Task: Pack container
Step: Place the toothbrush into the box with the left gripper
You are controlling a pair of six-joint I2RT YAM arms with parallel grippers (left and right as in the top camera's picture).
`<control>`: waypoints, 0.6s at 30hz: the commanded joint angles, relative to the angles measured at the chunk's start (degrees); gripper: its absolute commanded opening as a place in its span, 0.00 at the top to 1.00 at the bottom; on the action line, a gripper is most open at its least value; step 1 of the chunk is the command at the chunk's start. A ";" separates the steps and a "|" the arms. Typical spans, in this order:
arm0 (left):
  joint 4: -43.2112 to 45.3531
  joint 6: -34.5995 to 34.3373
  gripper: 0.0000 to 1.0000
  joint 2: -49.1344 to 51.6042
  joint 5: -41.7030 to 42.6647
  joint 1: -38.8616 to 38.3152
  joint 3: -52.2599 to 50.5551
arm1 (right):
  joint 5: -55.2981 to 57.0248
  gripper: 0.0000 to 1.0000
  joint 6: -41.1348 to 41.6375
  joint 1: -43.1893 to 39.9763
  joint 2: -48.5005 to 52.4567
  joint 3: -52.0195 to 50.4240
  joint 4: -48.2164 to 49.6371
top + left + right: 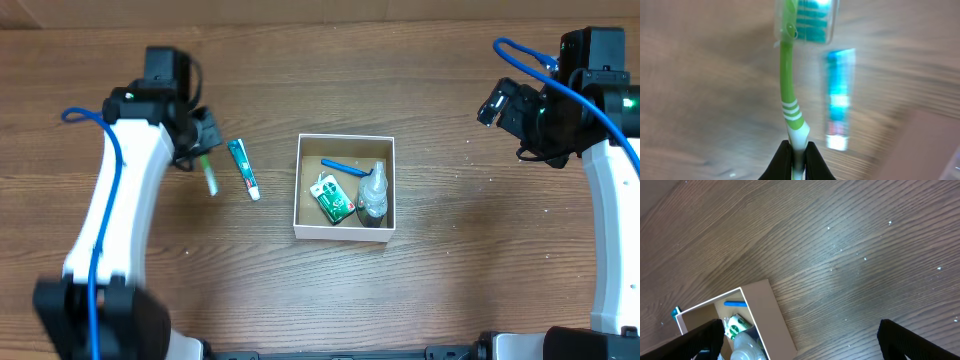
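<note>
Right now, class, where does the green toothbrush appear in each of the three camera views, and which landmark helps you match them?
Overhead: toothbrush left of centre, held by the left gripper.
Left wrist: centre, upright, handle pinched at the bottom edge.
Right wrist: not in it.
Landmark: the toothpaste tube lies just right of it in overhead and left wrist; the container links overhead and right wrist.

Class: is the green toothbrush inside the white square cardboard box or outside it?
Outside: the left gripper pinches the green toothbrush, apart from the white cardboard box.
</note>
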 commanded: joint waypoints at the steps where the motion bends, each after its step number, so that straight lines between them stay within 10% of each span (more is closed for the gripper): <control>1: 1.01 -2.29 0.95 -5.35 1.60 -11.23 1.86 | 0.07 0.00 0.28 -0.09 -0.26 0.31 0.11; 15: 14.27 -24.72 0.96 7.63 -0.72 -32.85 -6.71 | 0.07 0.00 0.28 -0.09 -0.26 0.28 0.11; 18: 13.22 -24.68 0.70 6.10 -0.02 -33.42 -6.49 | 0.09 0.00 0.28 -0.09 -0.26 0.28 0.11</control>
